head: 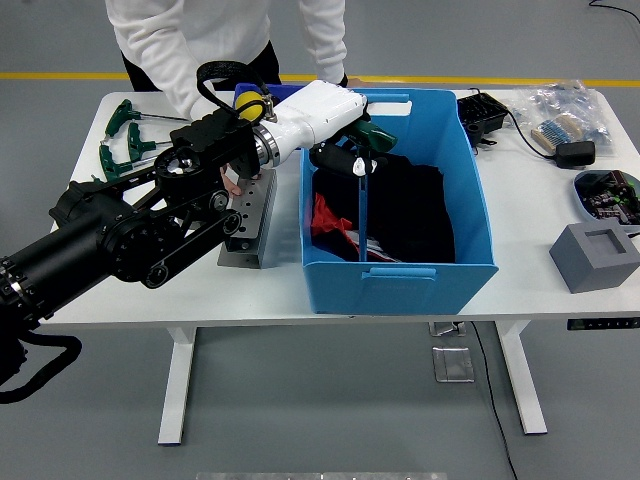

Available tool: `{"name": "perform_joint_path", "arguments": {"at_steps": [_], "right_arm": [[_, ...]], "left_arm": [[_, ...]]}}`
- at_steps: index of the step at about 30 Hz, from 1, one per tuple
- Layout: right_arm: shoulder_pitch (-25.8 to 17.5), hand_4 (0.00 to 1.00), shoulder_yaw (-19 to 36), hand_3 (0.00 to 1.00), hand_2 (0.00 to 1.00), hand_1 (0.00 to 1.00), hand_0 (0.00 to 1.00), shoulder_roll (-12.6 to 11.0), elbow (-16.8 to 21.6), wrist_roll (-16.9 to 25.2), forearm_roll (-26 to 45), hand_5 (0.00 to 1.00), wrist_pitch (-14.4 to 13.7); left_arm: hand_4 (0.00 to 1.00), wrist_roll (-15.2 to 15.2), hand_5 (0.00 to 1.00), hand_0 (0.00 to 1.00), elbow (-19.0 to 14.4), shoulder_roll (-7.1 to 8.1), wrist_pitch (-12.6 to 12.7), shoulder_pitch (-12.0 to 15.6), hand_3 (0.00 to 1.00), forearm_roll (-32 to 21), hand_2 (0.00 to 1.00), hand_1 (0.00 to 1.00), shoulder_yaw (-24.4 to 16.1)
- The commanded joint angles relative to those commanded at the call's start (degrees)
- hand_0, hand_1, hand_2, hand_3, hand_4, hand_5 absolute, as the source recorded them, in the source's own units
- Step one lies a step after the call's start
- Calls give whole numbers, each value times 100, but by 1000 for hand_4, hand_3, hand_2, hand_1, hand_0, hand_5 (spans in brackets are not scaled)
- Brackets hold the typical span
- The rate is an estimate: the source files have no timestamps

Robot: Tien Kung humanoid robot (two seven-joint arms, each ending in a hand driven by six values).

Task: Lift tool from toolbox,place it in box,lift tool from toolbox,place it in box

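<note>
Only the head view here, so: left arm comes in from the left side, reaches across the table [140, 300] and over the rim of the big blue box [478, 200]. Left hand [345, 150] is curled tight around the green handle of a tool [362, 195]. It's a T-handle w/ a long thin shaft hanging pretty much straight down into the box, tip down among the stuff at the bottom. Can't tell if the tip is actually touching anything.

Inside the box: mostly a heap of black cloth [410, 210], plus something red/white [330, 225] poking out along the left wall. That's about all I can make out in there.

Just left of the box, nearly touching it, is the grey metal tool holder [252, 225], a long block w/ a row of holes on top, partly hidden behind the robot's arm.

Person standing at the far side in a white top, one hand [236, 183] resting down by the holder's far end, mostly covered by the arm.

Behind the arm there's a small dark blue bin [290, 92] w/ a yellow thing [248, 101] in it, rest hidden. More green-handled tools [125, 140] lie at the far left of the table.

Far right: grey block w/ a square recess [595, 255], a round dish of small parts [607, 192], and a black charger-ish thing [577, 153].
</note>
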Motion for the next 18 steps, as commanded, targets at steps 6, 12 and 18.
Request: {"name": "perform_joint_path", "arguments": {"at_steps": [6,12,18], "right_arm": [[30,795,3,537,693,614,632,-4,0,-19,-77,578,9],[82,795,-114,537,694,614,633,-6,0,-20,-84,578,21],[156,794,-221,537,694,615,635,-24,0,-23,-75,578,22]], "left_arm": [[774,-24,449,208,211,-208,-526,-217,312,-70,210,191,225],[837,-37,536,250,693,-576,-894,-390,543,-97,315,328,244],[872,-137,565,350,1066,-577,-810,-484,634,-76,536,489,345]]}}
